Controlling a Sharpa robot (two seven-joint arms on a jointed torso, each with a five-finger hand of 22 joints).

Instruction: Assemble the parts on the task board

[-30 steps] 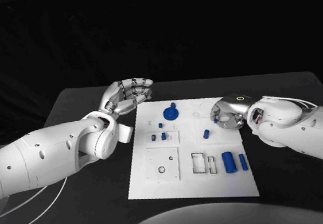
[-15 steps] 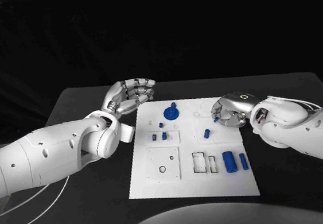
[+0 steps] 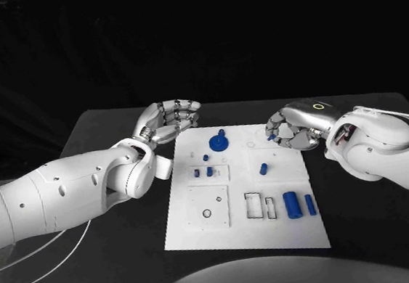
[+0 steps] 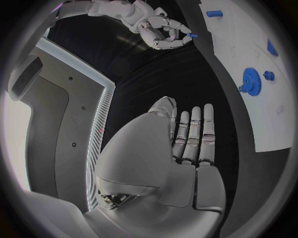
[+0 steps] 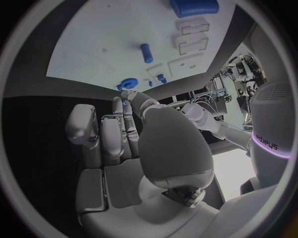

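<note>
The white task board (image 3: 238, 202) lies mid-table. On it are a blue gear (image 3: 219, 141), small pegs (image 3: 207, 172), a short peg (image 3: 264, 170) and two cylinders (image 3: 292, 205) near the right edge. My right hand (image 3: 293, 127) hovers over the board's far right corner. Its thumb and a finger pinch a small blue peg (image 4: 193, 35), seen clearly in the left wrist view. My left hand (image 3: 167, 120) hangs beside the board's far left corner with fingers loosely bent and nothing in them. In the right wrist view the board (image 5: 106, 44) is above the right hand's fingers (image 5: 114, 134).
The black table (image 3: 106, 246) surrounds the board, with bare room on both sides. A white cable (image 3: 34, 262) loops off the table's left edge. Empty recesses (image 3: 258, 206) sit in the board's near half.
My right hand has lifted and drawn back toward the board's far right corner, still pinching the small blue peg. The left hand has barely moved.
</note>
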